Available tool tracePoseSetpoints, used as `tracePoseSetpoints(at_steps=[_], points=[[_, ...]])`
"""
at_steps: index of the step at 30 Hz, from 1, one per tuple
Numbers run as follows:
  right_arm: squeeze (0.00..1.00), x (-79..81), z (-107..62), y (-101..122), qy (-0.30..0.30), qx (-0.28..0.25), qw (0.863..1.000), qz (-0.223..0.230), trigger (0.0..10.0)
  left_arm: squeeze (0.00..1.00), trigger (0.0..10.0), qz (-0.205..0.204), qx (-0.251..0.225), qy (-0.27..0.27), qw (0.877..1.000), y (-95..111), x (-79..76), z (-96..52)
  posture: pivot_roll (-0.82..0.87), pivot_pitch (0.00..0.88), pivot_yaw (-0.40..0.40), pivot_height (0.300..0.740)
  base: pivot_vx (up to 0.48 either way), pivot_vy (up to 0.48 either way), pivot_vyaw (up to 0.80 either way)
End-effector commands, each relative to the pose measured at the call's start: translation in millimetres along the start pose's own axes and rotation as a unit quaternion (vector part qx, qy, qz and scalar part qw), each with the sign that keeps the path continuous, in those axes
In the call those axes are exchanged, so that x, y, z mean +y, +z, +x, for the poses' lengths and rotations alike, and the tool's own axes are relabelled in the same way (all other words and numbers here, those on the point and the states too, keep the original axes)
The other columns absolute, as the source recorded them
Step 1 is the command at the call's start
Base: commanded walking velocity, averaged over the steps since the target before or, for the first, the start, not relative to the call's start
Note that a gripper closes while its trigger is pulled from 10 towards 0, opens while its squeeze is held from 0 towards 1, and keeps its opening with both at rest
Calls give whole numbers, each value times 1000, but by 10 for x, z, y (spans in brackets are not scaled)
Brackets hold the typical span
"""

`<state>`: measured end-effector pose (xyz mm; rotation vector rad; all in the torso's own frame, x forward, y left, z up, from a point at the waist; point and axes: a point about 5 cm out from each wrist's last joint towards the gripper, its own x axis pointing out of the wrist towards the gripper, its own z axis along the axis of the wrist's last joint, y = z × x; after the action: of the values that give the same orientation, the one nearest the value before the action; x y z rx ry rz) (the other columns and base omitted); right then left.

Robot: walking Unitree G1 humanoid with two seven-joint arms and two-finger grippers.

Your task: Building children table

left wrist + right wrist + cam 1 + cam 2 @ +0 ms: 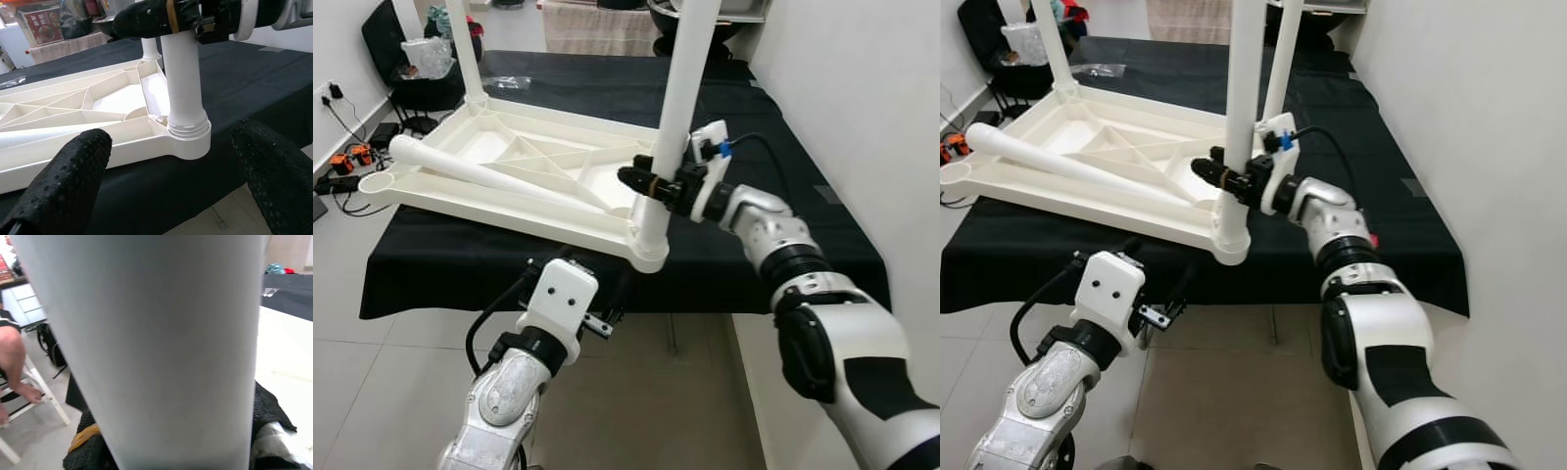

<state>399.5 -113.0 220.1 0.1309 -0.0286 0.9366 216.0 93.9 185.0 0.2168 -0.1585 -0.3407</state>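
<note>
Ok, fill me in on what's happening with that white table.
The white table top lies upside down on a black-covered surface. The right pincer is clamped on an upright leg seated in the near corner socket. The left pincer hangs open just below that corner. A loose leg lies across the underside, and another leg stands at the far corner.

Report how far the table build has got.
Done: two far legs stand in the upturned tabletop. In hand: right gripper clamps the near-corner leg, seated in its socket; left gripper waits open below. Left: the loose leg lying on the tabletop.
</note>
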Motion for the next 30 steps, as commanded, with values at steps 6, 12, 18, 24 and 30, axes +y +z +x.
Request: tracePoseSetpoints(at_steps=[6, 12, 18, 24, 30], points=[[0, -271, -93, 25, -238, 4, 971, -8, 0, 0, 10000, 3, 4, 0, 1000, -19, -6, -2, 89, 57, -110, 740, 0, 0, 0], [0, -584, -474, 22, -501, 9, 865, -2, 0, 0, 10000, 2, 5, 0, 1000, -20, -6, 6, 85, 59, -108, 740, 0, 0, 0], [0, -672, -693, 35, -629, -31, 776, 30, 0, 0, 10000, 3, 5, -1, 1000, -22, -10, 6, 85, 62, -107, 740, 0, 0, 0], [1000, -423, -209, 38, -488, -46, 869, 63, 10000, 0, 10000, 2, 9, -2, 1000, -35, -12, 5, 82, 59, -108, 740, 0, 0, 0], [0, -335, -97, -9, -421, -42, 904, 66, 10000, 0, 10000, 1, 8, 0, 1000, -33, -15, 6, 82, 57, -110, 740, 0, 0, 0]])
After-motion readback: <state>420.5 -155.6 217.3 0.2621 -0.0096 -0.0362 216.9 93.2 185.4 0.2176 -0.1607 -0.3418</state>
